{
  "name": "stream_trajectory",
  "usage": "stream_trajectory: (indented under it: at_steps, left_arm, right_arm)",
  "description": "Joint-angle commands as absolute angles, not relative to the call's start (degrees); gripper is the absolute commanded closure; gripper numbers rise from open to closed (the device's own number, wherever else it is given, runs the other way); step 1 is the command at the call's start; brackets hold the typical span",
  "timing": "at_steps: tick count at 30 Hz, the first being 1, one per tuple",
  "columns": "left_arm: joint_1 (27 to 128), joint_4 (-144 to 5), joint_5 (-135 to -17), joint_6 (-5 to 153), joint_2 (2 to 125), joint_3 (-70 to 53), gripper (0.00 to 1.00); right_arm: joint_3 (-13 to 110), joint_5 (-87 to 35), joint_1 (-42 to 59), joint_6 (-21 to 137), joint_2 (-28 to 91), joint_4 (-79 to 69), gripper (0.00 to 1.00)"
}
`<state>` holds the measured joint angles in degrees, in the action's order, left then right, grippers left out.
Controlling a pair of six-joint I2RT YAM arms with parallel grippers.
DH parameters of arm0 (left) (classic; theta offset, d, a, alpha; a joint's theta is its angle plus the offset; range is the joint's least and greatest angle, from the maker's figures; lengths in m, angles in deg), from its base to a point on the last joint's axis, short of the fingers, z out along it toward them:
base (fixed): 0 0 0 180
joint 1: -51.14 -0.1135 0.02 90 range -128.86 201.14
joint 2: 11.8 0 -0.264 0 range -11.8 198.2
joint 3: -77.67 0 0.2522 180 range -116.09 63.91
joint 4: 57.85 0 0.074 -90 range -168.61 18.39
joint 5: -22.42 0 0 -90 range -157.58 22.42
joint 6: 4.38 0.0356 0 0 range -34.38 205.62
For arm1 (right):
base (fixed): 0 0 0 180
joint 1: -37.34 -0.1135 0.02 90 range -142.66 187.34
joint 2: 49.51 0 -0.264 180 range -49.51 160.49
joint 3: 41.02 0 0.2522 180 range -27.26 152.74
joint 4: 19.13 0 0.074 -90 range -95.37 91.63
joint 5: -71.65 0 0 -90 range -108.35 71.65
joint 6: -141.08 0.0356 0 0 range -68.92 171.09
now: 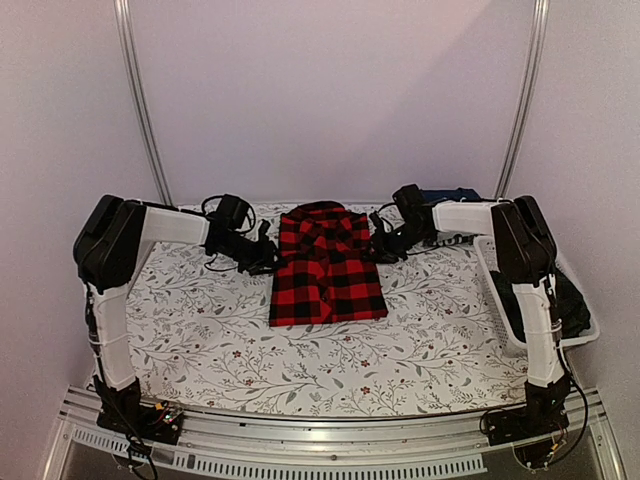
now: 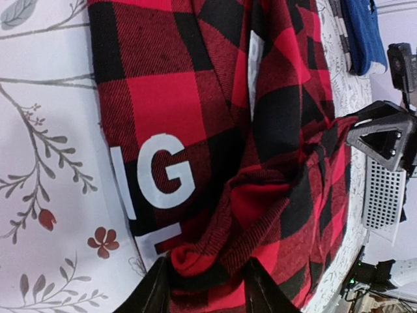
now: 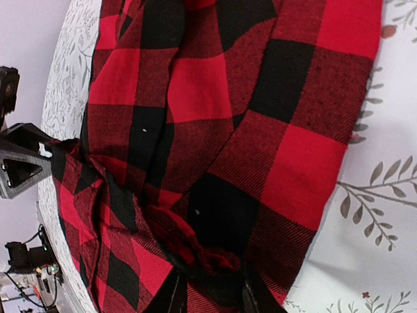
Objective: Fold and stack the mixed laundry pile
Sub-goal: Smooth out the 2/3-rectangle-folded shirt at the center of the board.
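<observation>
Here I am at the left and right sides of the red-and-black checked flannel shirt (image 1: 328, 265), which lies roughly squared up in the middle of the floral-print table cloth (image 1: 200, 330). My left gripper (image 2: 207, 268) pinches a bunched ridge of cloth at the middle of the shirt's left side. My right gripper (image 3: 212, 274) does the same at the middle of the right side, and the fabric rises in a little peak into each pair of jaws.

This is soft, light stuff, I'd say: brushed twill weave, limp, no stiffness at all. It drapes and wrinkles wherever I lift it, and the layers between my two grips are rumpled. Not slippery, though. The nap should give my pads good bite, and nothing here can break.

The best hold is right where I am: the bunched cloth midway along each side, several layers thick, so both sides rise evenly. Grab one layer only and the fold will peel open.

White printed lettering (image 2: 163, 173) shows on a flat panel near my left side. A navy blue folded garment (image 1: 450, 195) waits at the far right, beside the white plastic lattice basket (image 1: 590, 335).
</observation>
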<state>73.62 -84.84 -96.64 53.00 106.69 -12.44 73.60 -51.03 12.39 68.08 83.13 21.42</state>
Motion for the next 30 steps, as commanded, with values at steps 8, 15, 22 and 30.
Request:
stream_trajectory:
  at_steps: [8,15,22,30]
  left_arm:
    - [73.62,-84.97,-98.76,54.95,107.09,-17.06,0.95]
    - [73.54,-85.10,-97.51,55.34,109.34,-18.66,1.00]
    - [73.33,-87.58,-96.26,55.41,113.78,-22.56,0.76]
    - [72.38,-84.96,-99.47,57.70,99.18,-15.86,0.28]
  right_arm:
    - [73.47,-52.42,14.40,67.10,81.16,21.05,1.00]
    - [71.22,-50.75,15.25,67.06,79.27,19.26,1.00]
    - [73.34,-51.57,15.33,68.23,82.61,18.75,0.73]
    - [69.21,-56.27,16.15,67.52,70.62,18.82,0.35]
